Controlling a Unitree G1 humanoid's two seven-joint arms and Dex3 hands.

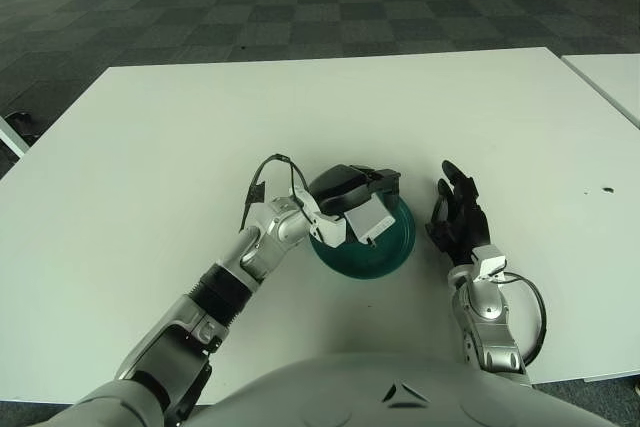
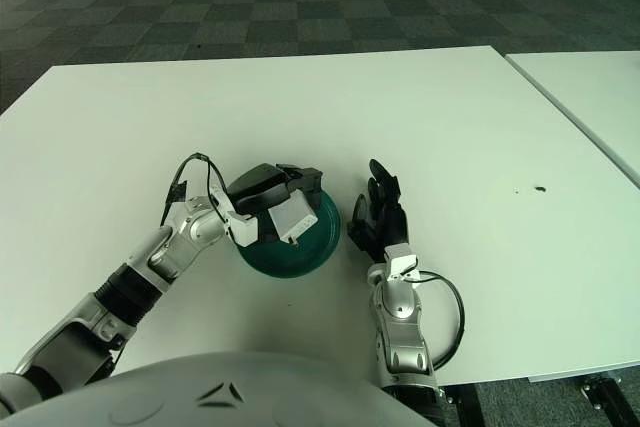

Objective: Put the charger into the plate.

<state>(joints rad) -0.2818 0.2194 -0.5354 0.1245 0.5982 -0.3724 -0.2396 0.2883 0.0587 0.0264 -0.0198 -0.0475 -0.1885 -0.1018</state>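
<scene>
- Left hand [image 1: 352, 190] is reaching in over the plate [image 1: 392, 247] from the left, fingers wrapped around the charger [image 1: 368, 219].
- Charger is a white block, tilted, sitting in the grip above the plate's bowl; can't tell if its lower edge is touching the plate.
- Black fingers [image 1: 383, 180] are curling over the charger's top edge, hiding part of it.
- Plate is dark green, lying on the white table [image 1: 160, 147] near the middle, roughly centred between the two arms.
- Left forearm is running diagonally from lower left up to the plate, with a black cable [image 1: 262, 175] looping above the wrist.
- Right hand [image 1: 458, 217] is showing just right of the plate, fingers extended and pointing away from the robot, gripping nothing, not touching the plate.
- Second table [image 1: 612, 77] is showing at the right edge, apart from the main one.
- Small dark speck [image 1: 607, 190] is lying on the table far right.
</scene>
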